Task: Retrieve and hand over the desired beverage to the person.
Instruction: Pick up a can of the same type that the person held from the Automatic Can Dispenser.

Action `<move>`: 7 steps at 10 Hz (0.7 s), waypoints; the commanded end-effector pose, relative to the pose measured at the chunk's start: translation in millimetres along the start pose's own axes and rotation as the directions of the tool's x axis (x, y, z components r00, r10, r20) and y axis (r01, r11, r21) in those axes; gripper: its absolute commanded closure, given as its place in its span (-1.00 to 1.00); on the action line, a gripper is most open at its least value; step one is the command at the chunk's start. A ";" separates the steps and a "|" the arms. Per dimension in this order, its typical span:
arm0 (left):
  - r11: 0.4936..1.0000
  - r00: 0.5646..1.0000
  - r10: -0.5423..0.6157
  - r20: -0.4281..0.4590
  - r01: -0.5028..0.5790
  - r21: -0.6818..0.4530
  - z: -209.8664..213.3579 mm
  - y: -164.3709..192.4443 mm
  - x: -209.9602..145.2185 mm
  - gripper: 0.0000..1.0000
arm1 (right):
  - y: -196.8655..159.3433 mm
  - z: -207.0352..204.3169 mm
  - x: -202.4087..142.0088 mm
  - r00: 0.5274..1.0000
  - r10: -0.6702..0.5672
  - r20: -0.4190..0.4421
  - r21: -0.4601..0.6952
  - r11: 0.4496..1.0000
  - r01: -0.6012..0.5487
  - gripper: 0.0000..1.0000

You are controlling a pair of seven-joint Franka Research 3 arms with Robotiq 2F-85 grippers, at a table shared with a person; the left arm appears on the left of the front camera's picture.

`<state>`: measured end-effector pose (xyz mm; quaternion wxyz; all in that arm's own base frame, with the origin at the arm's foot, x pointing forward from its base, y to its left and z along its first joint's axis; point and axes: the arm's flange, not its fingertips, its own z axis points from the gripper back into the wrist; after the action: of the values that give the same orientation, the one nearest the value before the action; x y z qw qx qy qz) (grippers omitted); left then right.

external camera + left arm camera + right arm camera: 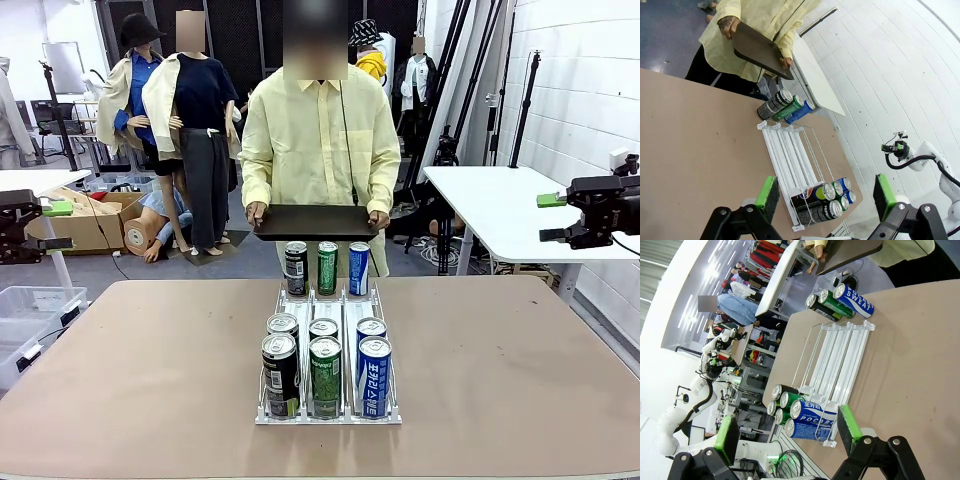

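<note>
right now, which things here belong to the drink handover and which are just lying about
Job: six cans in the clear rack, three cans at its far end, person, person's dark tray.
Lying about: cardboard box, clear plastic bin, white side table.

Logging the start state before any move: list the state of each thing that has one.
left gripper, open, holding nothing
right gripper, open, holding nothing
tray, level, bare, in the person's hands
six near cans, upright in the rack
three far cans, upright

The person (320, 140) stands hidden below the waist behind the table (150, 350).
</note>
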<state>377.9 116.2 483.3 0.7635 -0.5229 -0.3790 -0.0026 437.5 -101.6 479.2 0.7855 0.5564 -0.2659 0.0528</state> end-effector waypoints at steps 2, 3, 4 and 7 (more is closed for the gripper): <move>1.000 1.000 0.006 0.002 -0.006 0.001 1.2 -0.2 0.3 -1.00 | 1.3 0.3 1.3 1.000 -0.003 -0.004 0.010 1.000 0.003 -1.00; 1.000 1.000 0.006 0.002 -0.006 0.001 1.2 -0.2 0.3 -1.00 | 1.3 0.3 1.3 1.000 -0.003 -0.004 0.010 1.000 0.003 -1.00; 1.000 1.000 0.006 0.002 -0.006 0.001 1.2 -0.2 0.3 -1.00 | 1.3 0.3 1.3 1.000 -0.003 -0.004 0.010 1.000 0.003 -1.00; 0.999 0.992 -0.037 -0.117 0.036 -0.015 -19.9 -42.8 3.9 -1.00 | 1.3 0.3 1.3 1.000 -0.003 -0.004 0.010 1.000 0.003 -1.00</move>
<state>378.9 97.0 497.3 0.7687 -0.5235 -0.3663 -0.0292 437.6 -101.4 479.2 0.7855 0.5563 -0.2658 0.0529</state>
